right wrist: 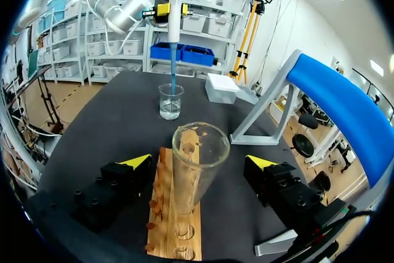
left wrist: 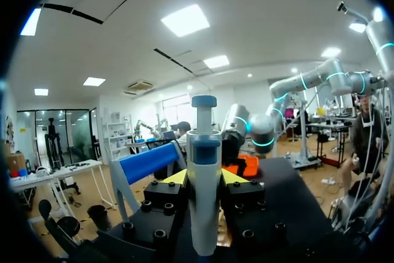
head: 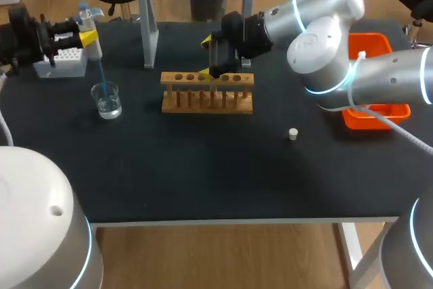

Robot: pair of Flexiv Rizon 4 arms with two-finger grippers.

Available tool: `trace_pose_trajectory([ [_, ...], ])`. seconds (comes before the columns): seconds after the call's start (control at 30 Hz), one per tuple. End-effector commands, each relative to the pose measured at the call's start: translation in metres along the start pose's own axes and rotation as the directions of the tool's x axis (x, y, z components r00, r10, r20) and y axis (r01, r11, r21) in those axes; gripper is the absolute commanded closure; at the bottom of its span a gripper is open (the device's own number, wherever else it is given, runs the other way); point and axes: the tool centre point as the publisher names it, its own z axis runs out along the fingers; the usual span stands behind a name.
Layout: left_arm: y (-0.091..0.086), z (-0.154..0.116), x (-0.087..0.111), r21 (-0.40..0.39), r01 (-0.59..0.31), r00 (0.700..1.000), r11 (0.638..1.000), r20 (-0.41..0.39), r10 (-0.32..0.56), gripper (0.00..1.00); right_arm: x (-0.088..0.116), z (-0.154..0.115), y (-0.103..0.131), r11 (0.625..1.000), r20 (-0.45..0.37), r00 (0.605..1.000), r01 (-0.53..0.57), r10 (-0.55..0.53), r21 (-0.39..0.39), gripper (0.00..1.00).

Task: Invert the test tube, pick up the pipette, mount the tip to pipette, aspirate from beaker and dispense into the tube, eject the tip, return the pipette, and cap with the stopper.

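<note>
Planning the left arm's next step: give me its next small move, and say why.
Probably, once liquid is drawn, lift the pipette straight up until its tip clears the beaker: the tip is in the beaker, above the water, and the open tube stands upright in the rack.

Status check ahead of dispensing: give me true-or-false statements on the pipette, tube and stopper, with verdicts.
1. The left tool holds the pipette. True.
2. The pipette's tip reaches into the beaker. True.
3. The stopper caps the tube. False: it lies on the table, and the tube is open.
4. The right tool is shut on the tube. False: it is open, clear of the tube on both sides.
</note>
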Motion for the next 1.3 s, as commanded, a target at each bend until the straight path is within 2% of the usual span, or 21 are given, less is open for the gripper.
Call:
trace_pose_trajectory([
  [0.03, -0.024, 0.003, 0.008, -0.053, -0.005, 1.0, 0.999, 0.017, 0.006, 1.0, -0.001, 0.0, 0.0, 1.0, -0.005, 1.0, 0.0, 0.0, 0.002, 0.0],
  [0.37, -0.076, 0.022, 0.018, -0.085, -0.018, 1.0, 0.996, 0.004, 0.018, 1.0, -0.001, 0.0, 0.0, 1.0, -0.005, 1.0, 0.0, 0.0, 0.002, 0.0],
  [0.77, -0.138, 0.074, 0.027, -0.055, 0.009, 0.998, 0.998, -0.062, -0.012, 1.0, -0.001, 0.0, 0.0, 1.0, -0.005, 1.0, 0.0, 0.0, 0.002, 0.0],
  [0.97, -0.163, 0.11, 0.032, -0.059, 0.015, 0.994, 0.998, -0.108, -0.021, 1.0, -0.001, 0.0, 0.0, 1.0, -0.005, 1.0, 0.0, 0.0, 0.002, 0.0],
  [1.3, -0.182, 0.158, 0.036, -0.046, 0.03, 0.981, 0.998, -0.19, -0.038, 1.0, -0.001, 0.0, 0.0, 1.0, -0.005, 1.0, 0.0, 0.0, 0.002, 0.0],
])
